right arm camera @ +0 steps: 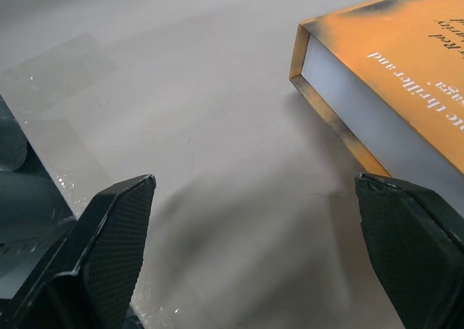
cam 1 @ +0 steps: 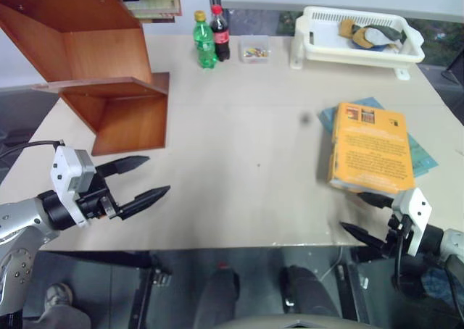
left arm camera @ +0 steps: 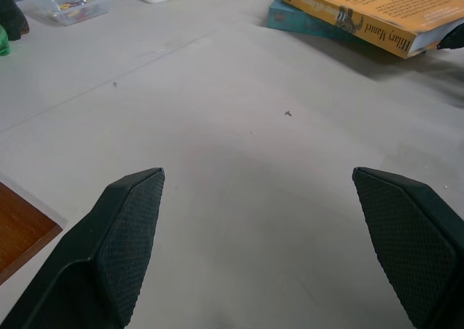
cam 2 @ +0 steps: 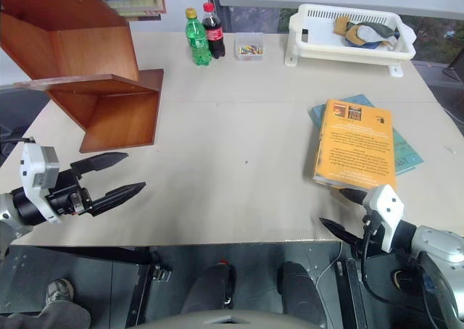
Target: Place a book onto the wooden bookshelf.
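Flat on the pale worktop (cam 1: 239,162), toward its right side, the book (cam 1: 371,148) is seen lying back cover up, its orange-yellow cover resting on a thin teal book (cam 1: 420,151) whose edges show around it. At the far left of the worktop the wooden bookshelf (cam 1: 94,68) is placed, well apart from the book. The left gripper (cam 1: 145,178) is held above the near left part of the worktop, just in front of the bookshelf's lowest panel, its jaws spread wide with nothing between them. The right gripper (cam 2: 344,211) is held at the near edge, just beside the book's near end, jaws likewise spread and empty. At the far edge two bottles (cam 1: 210,38), a small clear box (cam 1: 254,50) and a white basket (cam 1: 319,35) are seen.
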